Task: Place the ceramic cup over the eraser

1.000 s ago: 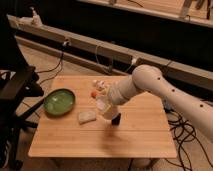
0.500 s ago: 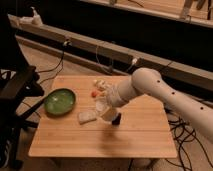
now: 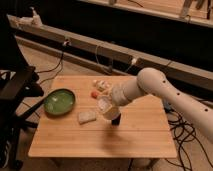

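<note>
The ceramic cup (image 3: 104,107) is whitish and tilted. It is held in my gripper (image 3: 111,113) well above the middle of the wooden table (image 3: 140,137). One dark finger (image 3: 116,120) reaches down right of the cup. The eraser (image 3: 86,117) is a pale flat block lying on the table. It is just left of the cup and slightly lower in view, apart from it. My white arm (image 3: 155,87) comes in from the right.
A green plate (image 3: 59,101) lies at the table's left. A small red object (image 3: 94,94) and a pale cluster of small items (image 3: 102,85) sit behind the cup. A black chair (image 3: 15,95) stands at the left, and cables (image 3: 185,135) hang at the right.
The gripper with the cup has shifted a little sideways. The eraser and the plate have not moved.
</note>
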